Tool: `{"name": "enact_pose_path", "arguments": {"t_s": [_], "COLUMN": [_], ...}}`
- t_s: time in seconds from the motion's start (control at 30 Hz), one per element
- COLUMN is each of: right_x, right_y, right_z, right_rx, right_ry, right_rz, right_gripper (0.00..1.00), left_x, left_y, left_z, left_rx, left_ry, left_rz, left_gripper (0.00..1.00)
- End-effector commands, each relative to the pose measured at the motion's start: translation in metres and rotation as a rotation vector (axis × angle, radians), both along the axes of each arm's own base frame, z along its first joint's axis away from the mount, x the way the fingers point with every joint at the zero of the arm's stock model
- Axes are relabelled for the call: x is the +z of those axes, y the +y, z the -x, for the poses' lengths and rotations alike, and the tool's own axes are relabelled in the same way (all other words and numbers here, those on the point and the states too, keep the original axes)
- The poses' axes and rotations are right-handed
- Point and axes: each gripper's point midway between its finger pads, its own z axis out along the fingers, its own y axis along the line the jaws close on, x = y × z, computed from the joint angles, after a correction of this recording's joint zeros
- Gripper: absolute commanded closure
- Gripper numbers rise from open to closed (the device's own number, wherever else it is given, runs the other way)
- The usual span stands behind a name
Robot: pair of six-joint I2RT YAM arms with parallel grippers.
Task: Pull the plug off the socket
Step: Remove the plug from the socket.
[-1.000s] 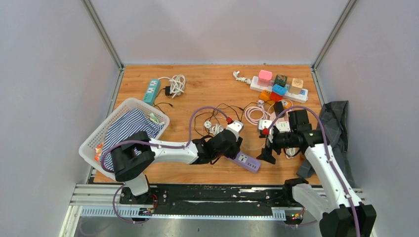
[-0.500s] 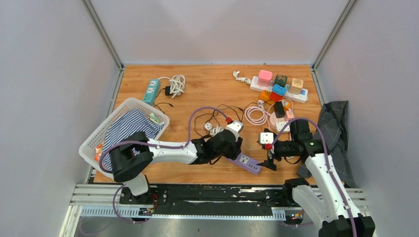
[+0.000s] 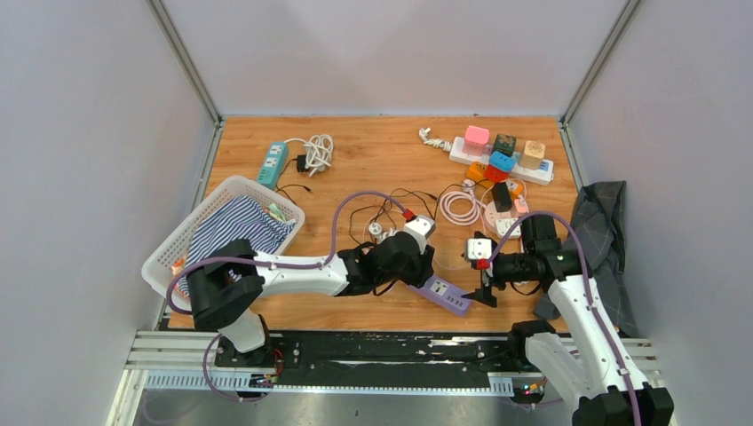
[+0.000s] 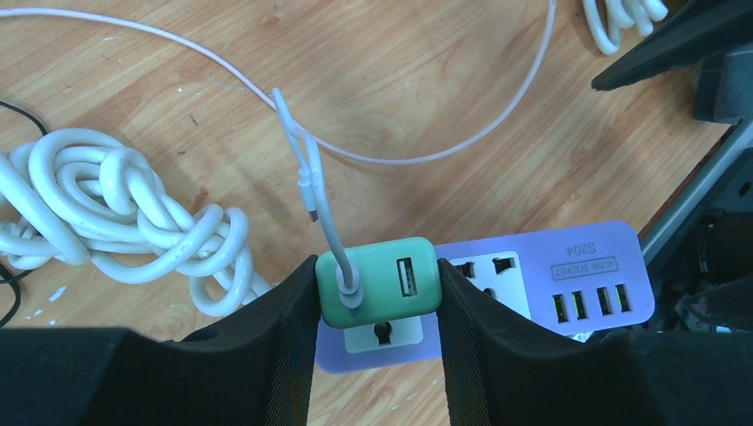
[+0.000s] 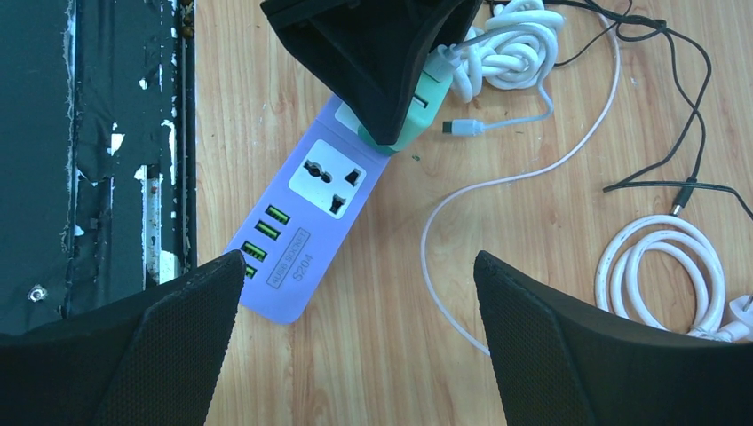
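Note:
A purple power strip point(image 3: 446, 295) lies on the wooden table near the front edge; it also shows in the left wrist view point(image 4: 542, 275) and the right wrist view point(image 5: 297, 232). A green USB plug point(image 4: 380, 281) with a white cable is held just above its socket. My left gripper point(image 4: 378, 288) is shut on the green plug, one finger on each side; it shows in the top view point(image 3: 417, 266) and the plug in the right wrist view point(image 5: 424, 106). My right gripper point(image 3: 484, 288) is open and empty, just right of the strip's USB end, jaws wide point(image 5: 355, 266).
A white coiled cable point(image 4: 115, 213) lies left of the strip. Black thin wires point(image 3: 391, 209), a pink-white coil point(image 3: 457, 206), a white basket with striped cloth point(image 3: 226, 226), a teal strip point(image 3: 273, 162), a white strip with coloured adapters point(image 3: 502, 155) and a dark cloth point(image 3: 599, 231) are around.
My right arm turned its open gripper a little beside the purple strip's right end. My left gripper stayed shut on the green plug.

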Motion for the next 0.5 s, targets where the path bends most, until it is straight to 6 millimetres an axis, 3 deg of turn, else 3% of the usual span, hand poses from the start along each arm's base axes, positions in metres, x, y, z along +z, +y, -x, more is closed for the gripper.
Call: {"name": "enact_pose_path", "arguments": {"t_s": [0.0,0.13,0.47], "right_x": [0.003,0.009,0.006], "right_y": [0.003,0.005,0.000], "right_z": [0.011,0.016,0.001], "right_rx": [0.017,0.012,-0.113], "right_ry": [0.035,0.057,0.210], "right_rz": [-0.038,-0.059,-0.026], "right_gripper": [0.00,0.00,0.00], "left_x": [0.032,0.039,0.048], "left_y": [-0.010,-0.012,-0.019], "left_z": [0.003,0.000,-0.015], "left_rx": [-0.007,0.011,0.115], "left_ry": [-0.014,-0.016,-0.011], "left_rz": [0.104,0.124,0.165], "left_gripper": [1.00,1.00,1.00]}}
